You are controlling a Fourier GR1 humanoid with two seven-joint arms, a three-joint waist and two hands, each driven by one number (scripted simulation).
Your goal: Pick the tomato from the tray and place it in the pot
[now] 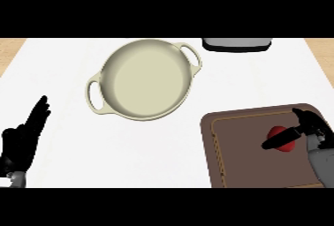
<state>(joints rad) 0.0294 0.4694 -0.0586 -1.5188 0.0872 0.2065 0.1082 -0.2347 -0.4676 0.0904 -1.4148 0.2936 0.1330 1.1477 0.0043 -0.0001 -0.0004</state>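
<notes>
At the counter's left edge, the robot's left hand rests open with its fingers pointing up, taking no part in the work. Toward the middle stands the cream pot, two-handled and with nothing inside it, well apart from the action. Behind it, at the far edge, sits a dark appliance with a grey top, only partly in view. At right, the brown tray holds the red tomato, and the right hand is reaching in above it, still open with fingers stretched straight, and the tomato appears not yet lifted off the tray. By the look of it, the grasp is yet to be made; the lift, the carry across to the pot and the release all remain to be done.
</notes>
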